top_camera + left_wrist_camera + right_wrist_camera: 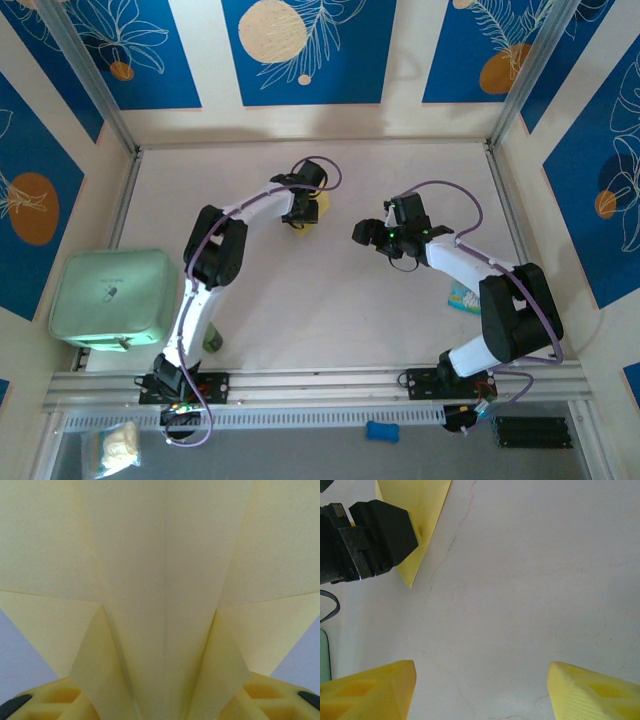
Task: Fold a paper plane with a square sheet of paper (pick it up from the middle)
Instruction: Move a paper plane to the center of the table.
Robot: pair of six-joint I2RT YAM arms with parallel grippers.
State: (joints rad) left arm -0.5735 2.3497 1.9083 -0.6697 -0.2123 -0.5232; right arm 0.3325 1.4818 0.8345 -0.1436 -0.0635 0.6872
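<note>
Paper plane (312, 207): lies on the worktop (300, 310) in the far-centre area, directly under the head of the left arm. From the left wrist camera, the paper plane (160, 605) reads as a folded dart: a centre crease runs up the middle, a narrow folded body sits along it, and wing flaps fan out to each side. The folds look even on both sides. From the right wrist camera, one sharp pale-yellow point (422, 525) pokes out past the left arm's black housing.

Left fingers (52, 700): they stand well apart, one at each lower corner of the wrist view, with the plane's body between them and its flaps overlapping them. No pinch on the paper is visible; I read them as parted, not clamped. Whether a pad touches a flap, I cannot tell.

Right fingers (375, 690): wide apart, nothing between them, hanging over bare worktop (545, 580) near the plane and facing it.

Step (judgement): folding looks finished; the step in hand is the let-go of the finished plane.

Next move (judgement): the left arm should rise straight off, with its fingers wide enough that neither one snags a flap and drags or unfolds the dart. The right arm needs only to keep clear.
</note>
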